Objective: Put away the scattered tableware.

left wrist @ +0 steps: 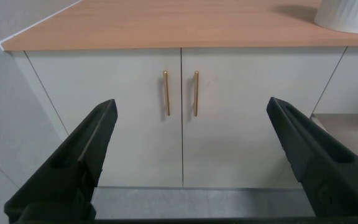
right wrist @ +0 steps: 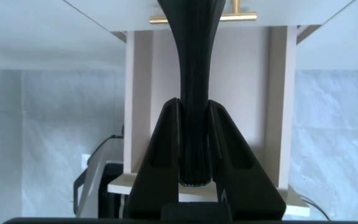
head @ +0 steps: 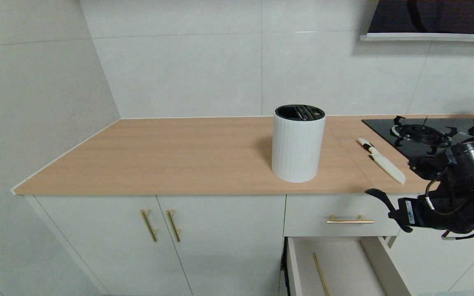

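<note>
Near the front edge of the bench (head: 179, 164), toward its right end, a white ribbed knife holder (head: 298, 148) with a black slotted top stands upright. A cream-bladed knife (head: 382, 161) lies flat just to its right, apart from it, between the holder and the gas hob (head: 422, 133), with its blade tip toward the front edge. Below that edge, in front of the closed drawer with the gold handle (head: 349, 221), the right gripper (right wrist: 193, 127) hangs over the open drawer (head: 379, 257). Its fingers are clamped together on the slim handle of a black utensil (right wrist: 191, 74), whose far end widens toward the drawer; what kind of utensil it is cannot be told. A thin gold-coloured stick (head: 320, 273) lies in the open drawer. The left gripper (left wrist: 188, 155) is held low before the cabinet doors (left wrist: 241, 124) under the bench's left part, its fingers (left wrist: 73, 168) spread wide apart and holding nothing.
</note>
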